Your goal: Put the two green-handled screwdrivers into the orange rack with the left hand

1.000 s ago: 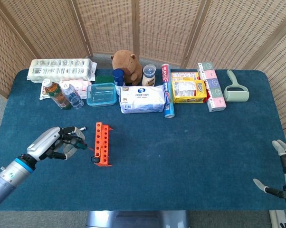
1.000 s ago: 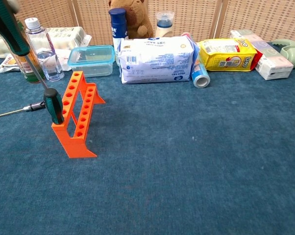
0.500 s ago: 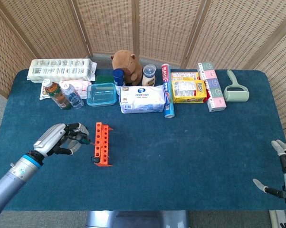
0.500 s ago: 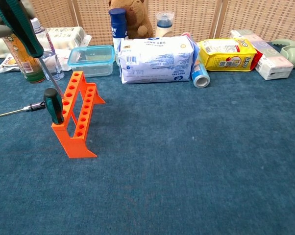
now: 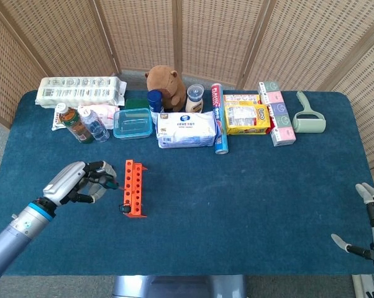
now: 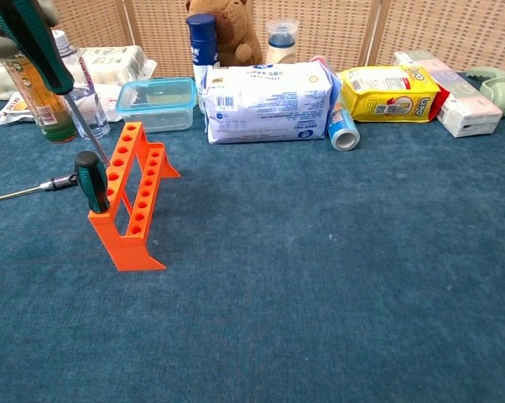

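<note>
Item, second screwdriver [image 6: 36, 52]: gripped in your left hand [image 5: 75, 183], shaft slanting toward the orange rack [image 6: 133, 195], where the first screwdriver [image 6: 91, 180] already stands at the near end; you next seat the tip in a free hole.

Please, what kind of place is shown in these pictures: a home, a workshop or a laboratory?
Probably a staged test area for a robot, not a home. A table covered in blue cloth stands before woven folding screens. Unrelated goods line its far edge: a plush toy, a tissue pack, bottles. The left hand holds a green-handled screwdriver beside an orange rack.
</note>
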Robot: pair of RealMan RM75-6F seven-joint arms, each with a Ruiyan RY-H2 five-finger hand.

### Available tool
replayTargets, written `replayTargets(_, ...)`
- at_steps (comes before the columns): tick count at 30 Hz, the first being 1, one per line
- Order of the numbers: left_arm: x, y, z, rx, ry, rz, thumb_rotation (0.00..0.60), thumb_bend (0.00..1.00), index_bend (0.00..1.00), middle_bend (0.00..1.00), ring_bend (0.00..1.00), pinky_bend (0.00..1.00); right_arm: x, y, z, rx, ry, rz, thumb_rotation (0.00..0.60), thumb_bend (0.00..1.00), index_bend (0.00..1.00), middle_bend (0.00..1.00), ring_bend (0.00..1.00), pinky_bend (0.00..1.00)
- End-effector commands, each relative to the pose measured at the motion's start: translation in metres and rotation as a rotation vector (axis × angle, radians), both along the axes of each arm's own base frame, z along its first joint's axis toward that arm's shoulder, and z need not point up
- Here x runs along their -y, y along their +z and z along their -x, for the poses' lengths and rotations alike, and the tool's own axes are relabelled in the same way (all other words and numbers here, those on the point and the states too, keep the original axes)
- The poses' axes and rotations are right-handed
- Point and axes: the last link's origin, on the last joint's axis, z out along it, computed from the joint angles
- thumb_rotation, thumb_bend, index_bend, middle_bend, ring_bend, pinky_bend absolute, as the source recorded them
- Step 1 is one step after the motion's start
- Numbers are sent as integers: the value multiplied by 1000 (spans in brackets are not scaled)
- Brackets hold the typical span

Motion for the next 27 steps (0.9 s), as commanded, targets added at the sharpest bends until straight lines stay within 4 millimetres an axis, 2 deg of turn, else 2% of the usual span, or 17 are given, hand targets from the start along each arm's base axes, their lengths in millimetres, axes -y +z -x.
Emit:
replayTargets(1,-2,-4,-1,4,-1,11,600,438,513,780,717,864,0,0,0,-1,0,1,600,104,15,43,0,7)
replayTargets(27,-3,-9,-5,1,5,34,600,438,513,780,717,864,0,1,0,4,2,6,600,104,15,43,0,7)
